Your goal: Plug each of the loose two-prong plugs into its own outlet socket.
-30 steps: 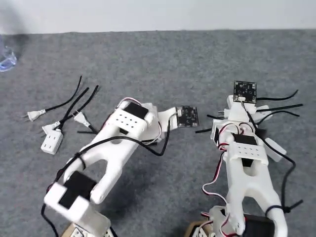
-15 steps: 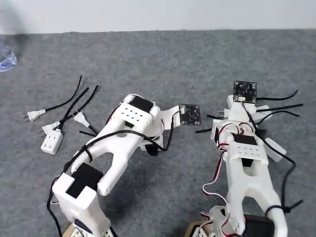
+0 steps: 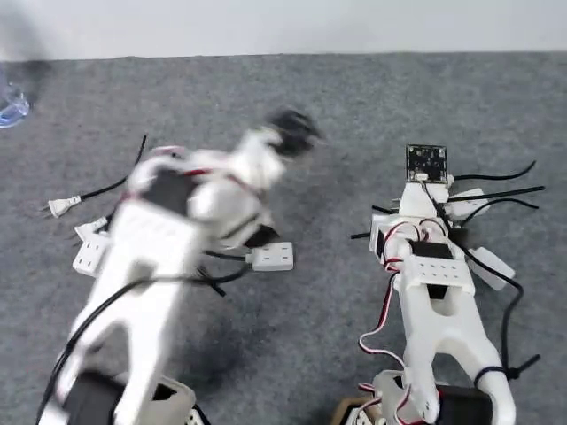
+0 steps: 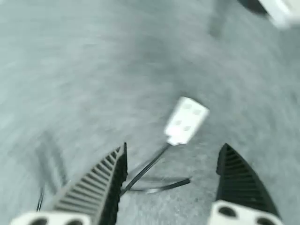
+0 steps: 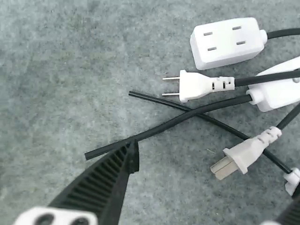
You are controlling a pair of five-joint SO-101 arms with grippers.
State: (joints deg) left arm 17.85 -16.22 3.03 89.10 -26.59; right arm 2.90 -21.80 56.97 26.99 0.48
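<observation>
My left gripper (image 4: 171,187) is open and hangs above the grey carpet; a white outlet socket (image 4: 186,120) with a black cord lies ahead of its fingertips, untouched. That socket (image 3: 270,257) rests mid-carpet beside the blurred left arm (image 3: 168,230). My right gripper (image 5: 197,206) is open over a pile of cords: a white socket (image 5: 228,42), a two-prong plug (image 5: 199,86) just beside it, a second plug (image 5: 243,154) and another white socket (image 5: 279,91). Far left lie a socket (image 3: 89,257) and a loose plug (image 3: 58,207).
Loose black cord ends (image 5: 164,124) cross the carpet under the right gripper. The right arm (image 3: 434,274) stands at the right with cords (image 3: 496,190) spreading beyond it. A pale wall (image 3: 283,27) bounds the far edge, with a clear object (image 3: 11,104) at the far left.
The left arm has swung up and to the left, and a white socket now lies uncovered on the carpet where it was. The right arm edged slightly left.
</observation>
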